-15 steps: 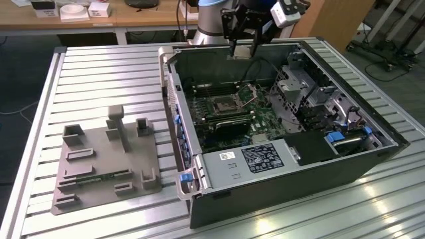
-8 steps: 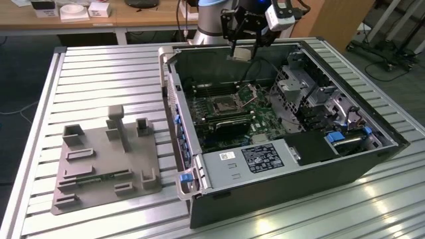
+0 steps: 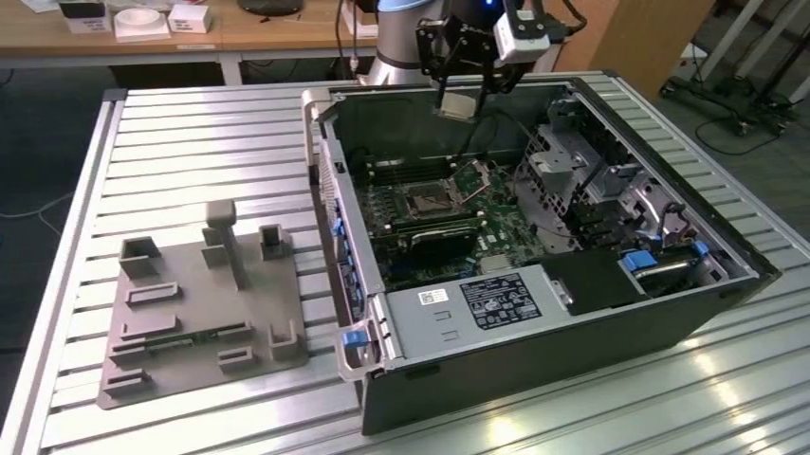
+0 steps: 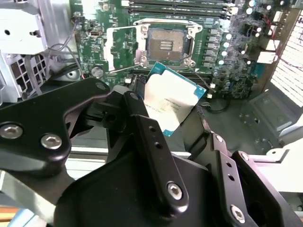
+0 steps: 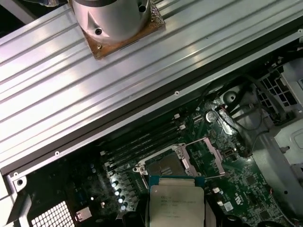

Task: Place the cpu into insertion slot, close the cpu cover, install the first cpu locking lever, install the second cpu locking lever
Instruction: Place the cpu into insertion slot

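Holding the cpu above the open computer case, you are on the first of the four steps, by the look of it. The chip is not yet in its socket, and the cover and both levers wait on it. Your claw is drawn in narrow, to the chip's own width. Its two black fingers pinch opposite edges, so the silvery top faces the second wrist view, and nothing else touches the chip. In the exterior view the claw hangs high near the case's far wall, with the chip a pale square beneath it, well above the motherboard.

Beyond the chip lies the insertion slot, bare, its dark pin field ringed by a silvery rim. In both wrist views the chip shows just short of that rim, not over the pin field. Just beside the socket the cpu cover is swung open. In the exterior view it stands up off the board, so the way down looks free.

Seating the chip will likely ask a square approach of you: edges kept parallel to the rim, the chip level, a slow straight descent. Let go only once it rests flat, since the pins look easy to bend.

Farther off, long black memory slots run beside the socket. Outside the case, a grey moulded fixture sits on the slatted metal surface.
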`<state>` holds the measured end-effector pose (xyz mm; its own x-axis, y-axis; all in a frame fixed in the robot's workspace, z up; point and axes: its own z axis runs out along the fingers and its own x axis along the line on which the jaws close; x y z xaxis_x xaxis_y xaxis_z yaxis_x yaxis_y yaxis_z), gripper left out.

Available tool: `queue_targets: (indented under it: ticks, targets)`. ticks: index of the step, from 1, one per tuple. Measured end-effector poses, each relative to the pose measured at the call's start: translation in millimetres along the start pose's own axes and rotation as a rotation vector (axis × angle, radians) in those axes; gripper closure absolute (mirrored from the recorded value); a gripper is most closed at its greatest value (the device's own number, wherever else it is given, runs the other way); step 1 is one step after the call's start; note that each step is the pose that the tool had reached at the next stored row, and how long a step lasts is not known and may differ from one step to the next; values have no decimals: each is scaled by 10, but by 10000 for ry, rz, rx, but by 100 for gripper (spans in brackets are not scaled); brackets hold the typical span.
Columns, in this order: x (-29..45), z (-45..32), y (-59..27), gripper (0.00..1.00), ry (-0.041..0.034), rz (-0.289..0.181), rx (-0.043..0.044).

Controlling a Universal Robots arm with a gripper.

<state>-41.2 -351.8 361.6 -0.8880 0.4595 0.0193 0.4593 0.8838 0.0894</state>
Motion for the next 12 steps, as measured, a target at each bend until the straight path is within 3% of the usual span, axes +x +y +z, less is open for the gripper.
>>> queue_targets:
  ticks: [3, 12]
  targets:
    - [25, 11, -12, 46, -20, 231, -2]
    - [24, 87, -19, 46, -166, 1846, -34]
